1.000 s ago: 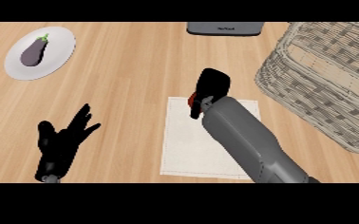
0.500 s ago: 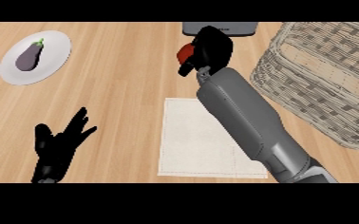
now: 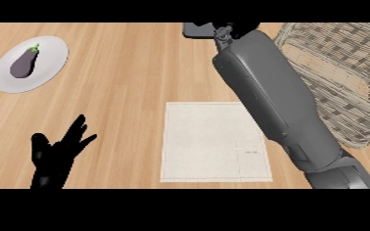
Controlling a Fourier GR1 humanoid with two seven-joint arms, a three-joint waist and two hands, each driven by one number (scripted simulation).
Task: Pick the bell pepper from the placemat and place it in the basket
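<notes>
the right hand point(image 3: 230, 29) is mostly cut off at the top edge, so its fingers cannot be told and the bell pepper is not visible, perhaps carried there; the placemat point(image 3: 213, 142) at lower centre lies bare; the basket point(image 3: 336, 78) at right awaits the drop; the left hand point(image 3: 56, 155) rests spread at lower left.

A light wooden counter point(image 3: 137, 73) with lengthwise grain fills the view, evenly lit
</notes>
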